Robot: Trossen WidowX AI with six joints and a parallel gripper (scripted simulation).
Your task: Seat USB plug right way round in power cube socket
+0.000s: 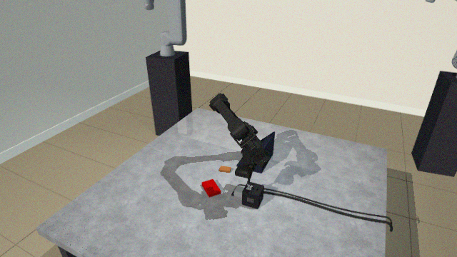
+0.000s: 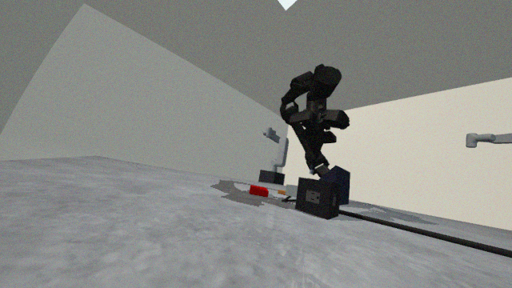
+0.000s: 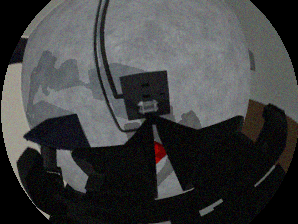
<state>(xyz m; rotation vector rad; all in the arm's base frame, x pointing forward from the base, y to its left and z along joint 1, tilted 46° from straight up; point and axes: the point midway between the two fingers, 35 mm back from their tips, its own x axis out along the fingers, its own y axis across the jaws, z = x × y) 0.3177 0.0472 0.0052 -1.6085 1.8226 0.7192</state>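
Top view: one black arm (image 1: pixel 233 125) (image 2: pixel 328 82) is bent over the table (image 1: pixel 303 225) (image 2: pixel 160 224), its gripper (image 1: pixel 249 181) (image 3: pixel 152 120) angled down at the power cube (image 1: pixel 253 196) (image 2: pixel 312 198) (image 3: pixel 150 82). One USB plug (image 1: pixel 248 182) (image 3: pixel 148 106) is seen at the cube's top socket — clenched by the fingertips, its seating depth unclear. One red block (image 1: pixel 211 188) (image 2: pixel 258 190) (image 3: pixel 159 152) and one orange block (image 1: pixel 225 169) (image 2: pixel 282 192) are set apart nearby; two dark cables (image 1: pixel 321 204) are trailed over the table edge.
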